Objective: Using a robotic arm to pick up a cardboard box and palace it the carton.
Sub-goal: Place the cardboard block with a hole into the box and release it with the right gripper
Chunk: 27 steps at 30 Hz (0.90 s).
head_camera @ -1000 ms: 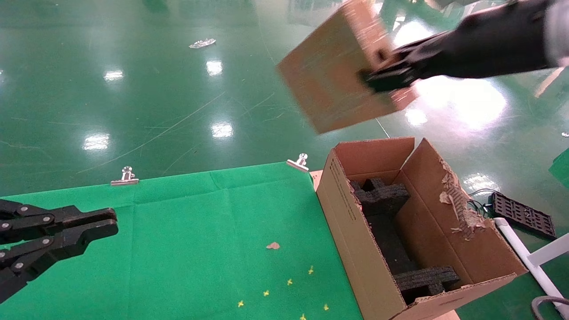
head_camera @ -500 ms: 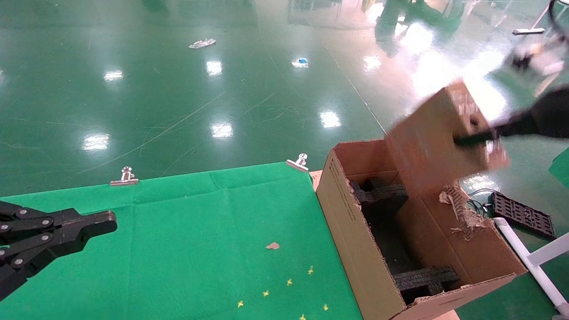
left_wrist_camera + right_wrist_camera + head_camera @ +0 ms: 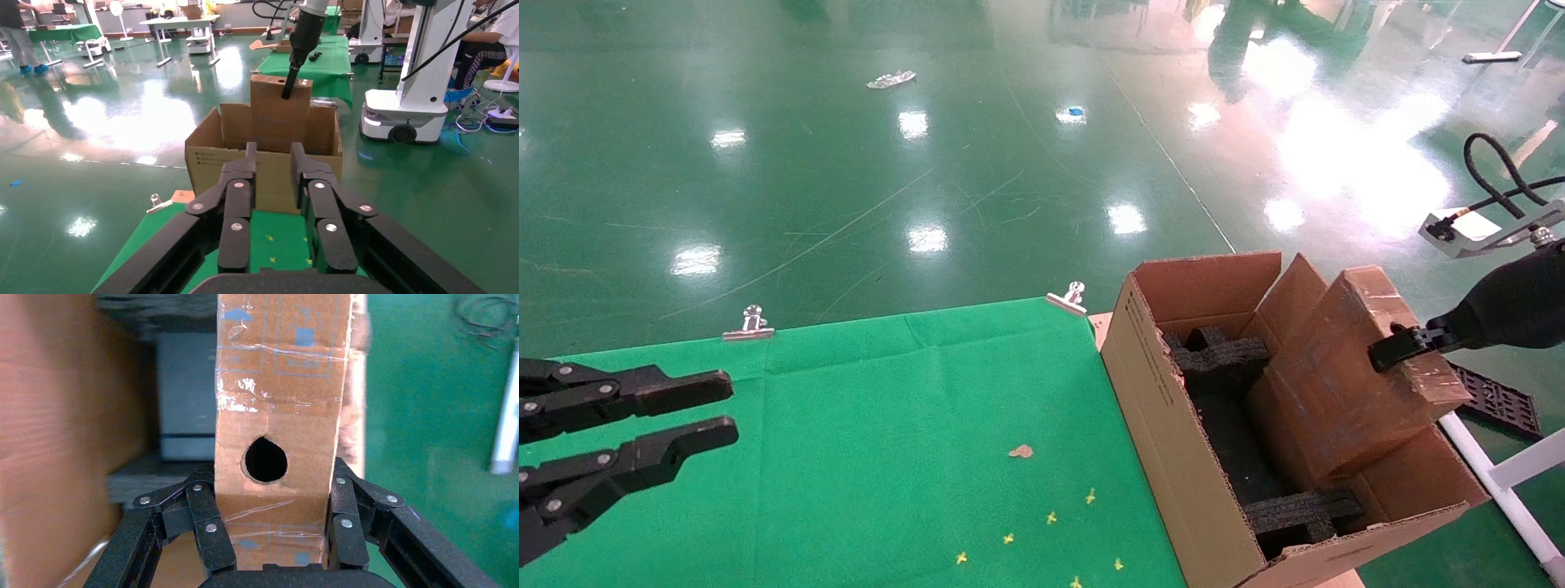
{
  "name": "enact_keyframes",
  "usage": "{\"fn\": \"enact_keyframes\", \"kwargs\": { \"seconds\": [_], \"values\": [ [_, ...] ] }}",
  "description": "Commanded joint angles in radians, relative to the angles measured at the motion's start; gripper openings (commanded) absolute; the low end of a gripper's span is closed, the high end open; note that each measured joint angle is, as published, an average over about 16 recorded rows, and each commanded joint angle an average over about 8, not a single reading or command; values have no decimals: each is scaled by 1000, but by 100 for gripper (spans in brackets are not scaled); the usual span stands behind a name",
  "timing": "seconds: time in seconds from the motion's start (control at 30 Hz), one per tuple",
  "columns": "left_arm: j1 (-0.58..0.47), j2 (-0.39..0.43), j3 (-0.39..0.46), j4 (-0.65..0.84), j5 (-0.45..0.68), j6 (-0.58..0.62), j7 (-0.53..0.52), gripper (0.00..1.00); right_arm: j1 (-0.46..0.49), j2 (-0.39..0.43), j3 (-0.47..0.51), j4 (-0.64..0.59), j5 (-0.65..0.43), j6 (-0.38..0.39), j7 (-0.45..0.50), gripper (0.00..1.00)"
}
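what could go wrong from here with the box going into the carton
The cardboard box enters the carton tilted, so its lower edge may catch on the black foam inserts. The right pincer clamps only its narrow top edge, so it might twist or slip. The left pincer hangs only slightly open over the green cloth, uninvolved.

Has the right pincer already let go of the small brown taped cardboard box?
No: in the right wrist view the right pincer is clamped on both sides of the small brown taped cardboard box.
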Motion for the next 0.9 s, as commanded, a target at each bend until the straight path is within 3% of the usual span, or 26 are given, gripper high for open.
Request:
{"fn": "enact_keyframes", "kwargs": {
  "seconds": [0.03, 0.5, 0.9],
  "values": [
    [0, 0, 0, 0, 0, 0, 0, 100, -15, -17, -8, -38, -9, 8, -4, 0],
    [0, 0, 1, 0, -1, 0, 0, 100, -176, -121, -17, -203, 19, 83, -49, 0],
    [0, -1, 2, 0, -1, -1, 1, 100, -391, -195, 27, -280, 117, 246, -88, 0]
  ]
}}
